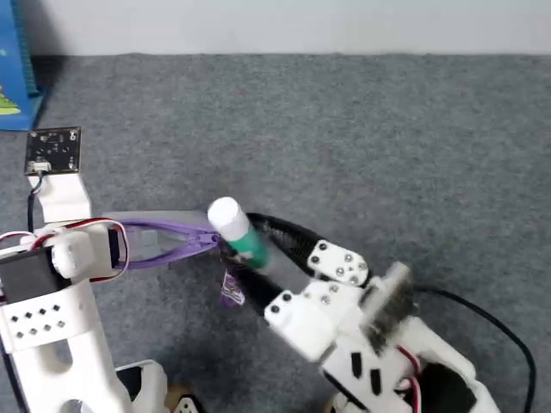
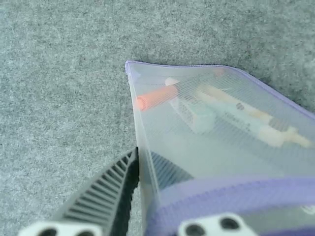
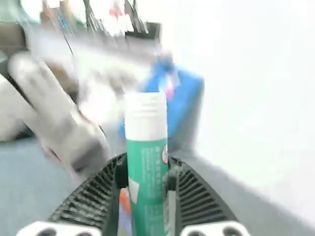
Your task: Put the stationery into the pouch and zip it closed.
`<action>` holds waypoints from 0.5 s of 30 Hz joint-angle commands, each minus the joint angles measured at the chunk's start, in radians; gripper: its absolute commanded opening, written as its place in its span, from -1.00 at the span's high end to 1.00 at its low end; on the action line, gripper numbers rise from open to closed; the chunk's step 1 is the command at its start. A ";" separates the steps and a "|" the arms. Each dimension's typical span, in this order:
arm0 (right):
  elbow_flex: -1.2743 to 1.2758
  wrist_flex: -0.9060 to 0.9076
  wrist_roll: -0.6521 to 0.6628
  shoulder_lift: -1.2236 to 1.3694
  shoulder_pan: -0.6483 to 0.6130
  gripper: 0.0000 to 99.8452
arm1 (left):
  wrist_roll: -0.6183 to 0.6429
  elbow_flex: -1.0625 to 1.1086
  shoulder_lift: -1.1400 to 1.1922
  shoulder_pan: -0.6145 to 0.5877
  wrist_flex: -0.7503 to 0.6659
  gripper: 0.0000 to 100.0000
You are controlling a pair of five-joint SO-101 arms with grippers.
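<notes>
now, your glue stick (image 1: 238, 231) sits pinched between the two fingers of the right gripper (image 3: 145, 184), white cap pointing away from it, right at the end of the pouch (image 1: 159, 234) that faces that arm. the pouch is over the grey table (image 1: 387, 129) with pens (image 2: 241, 114) already inside, and the left gripper (image 2: 147, 206) is pinching its edge by the purple zip (image 2: 236, 194). the hole looks wide open, but it is hard to be sure from up high. if you push the stick in there, it may bump the zip edge and not go in. a hard push could pull the pouch out of the left pinch, or make it slide. the stick is round and smooth, so it could twist or slip and roll away. go slow and aim for the gap.
</notes>
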 commanded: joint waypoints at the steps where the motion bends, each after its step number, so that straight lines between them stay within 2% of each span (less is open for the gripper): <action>1: 0.080 -0.202 -0.011 0.018 -0.093 0.98 | 0.000 -0.001 0.000 0.005 -0.018 0.98; 4: 0.203 -0.417 -0.009 0.038 -0.127 0.98 | 0.000 -0.001 0.000 0.005 -0.018 0.98; 9: 0.377 -0.823 0.015 0.157 -0.114 0.98 | 0.000 -0.001 0.000 0.005 -0.017 0.98; 15: 0.373 -1.102 -0.043 0.424 -0.079 0.98 | 0.000 -0.001 0.000 0.003 -0.017 0.98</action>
